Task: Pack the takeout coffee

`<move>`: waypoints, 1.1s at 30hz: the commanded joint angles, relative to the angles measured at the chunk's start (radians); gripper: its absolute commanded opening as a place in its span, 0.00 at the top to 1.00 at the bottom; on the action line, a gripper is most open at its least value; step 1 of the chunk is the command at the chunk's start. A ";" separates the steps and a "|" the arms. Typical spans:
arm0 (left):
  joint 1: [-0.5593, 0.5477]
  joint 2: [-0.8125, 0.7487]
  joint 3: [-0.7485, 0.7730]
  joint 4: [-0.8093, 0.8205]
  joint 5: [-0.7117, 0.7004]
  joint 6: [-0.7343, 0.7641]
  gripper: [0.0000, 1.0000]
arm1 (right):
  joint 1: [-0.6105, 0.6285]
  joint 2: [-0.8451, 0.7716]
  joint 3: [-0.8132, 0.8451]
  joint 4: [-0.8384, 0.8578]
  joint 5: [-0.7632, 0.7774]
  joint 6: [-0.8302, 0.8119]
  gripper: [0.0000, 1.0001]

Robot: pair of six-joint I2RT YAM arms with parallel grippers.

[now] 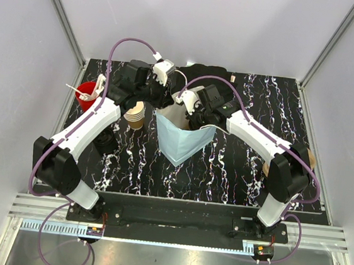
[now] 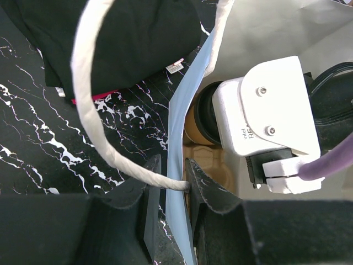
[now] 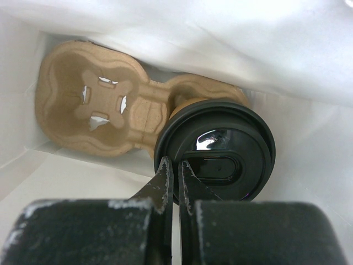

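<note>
A: Near strip?
B: Surface (image 1: 235, 176), black marbled. Open from the bag's front corner to the near edge, and across the right half.

A: Bag?
B: Bag (image 1: 182, 142), pale blue, mid-surface, mouth open. Left end effector (image 2: 174, 165) clamped on its left wall, just below the white handle (image 2: 83, 99).

A: Coffee?
B: Coffee (image 3: 220, 154), black lid on, inside the bag, seated in one end of a pulp carrier (image 3: 94, 105). Right end effector (image 3: 175, 165) closed on the lid's near rim. Bag walls close all round.

A: Farther?
B: Cup stack (image 1: 135, 115) just left of the bag. Red cup (image 1: 87, 93) at the left edge. Black cloth (image 1: 202, 69) at the far edge.
</note>
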 commanded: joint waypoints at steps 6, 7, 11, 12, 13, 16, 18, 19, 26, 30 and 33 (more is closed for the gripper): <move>-0.002 -0.039 0.025 0.029 0.010 0.001 0.73 | -0.016 -0.015 -0.015 0.052 -0.012 -0.012 1.00; -0.002 -0.039 0.025 0.029 0.011 0.001 0.73 | -0.016 -0.012 -0.015 0.054 -0.012 -0.012 1.00; -0.002 -0.038 0.027 0.029 0.013 0.003 0.73 | -0.016 -0.006 -0.015 0.054 -0.013 -0.014 1.00; -0.001 -0.036 0.027 0.031 0.013 0.003 0.73 | -0.016 -0.007 -0.015 0.055 -0.015 -0.014 1.00; -0.002 -0.036 0.027 0.031 0.013 0.003 0.73 | -0.016 -0.007 -0.015 0.055 -0.015 -0.014 1.00; -0.001 -0.036 0.028 0.029 0.013 0.001 0.73 | -0.016 -0.002 -0.015 0.055 -0.018 -0.014 1.00; -0.002 -0.038 0.028 0.031 0.013 0.001 0.73 | -0.016 -0.001 -0.015 0.055 -0.019 -0.014 1.00; -0.002 -0.036 0.028 0.031 0.013 0.001 0.73 | -0.016 -0.001 -0.015 0.055 -0.019 -0.014 1.00; -0.002 -0.038 0.030 0.026 0.011 0.003 0.73 | -0.018 0.002 -0.018 0.061 -0.026 -0.014 1.00; -0.002 -0.038 0.031 0.027 0.013 0.003 0.73 | -0.018 0.007 -0.018 0.064 -0.026 -0.014 1.00; -0.002 -0.038 0.031 0.026 0.013 0.001 0.73 | -0.019 0.010 -0.016 0.064 -0.021 -0.014 1.00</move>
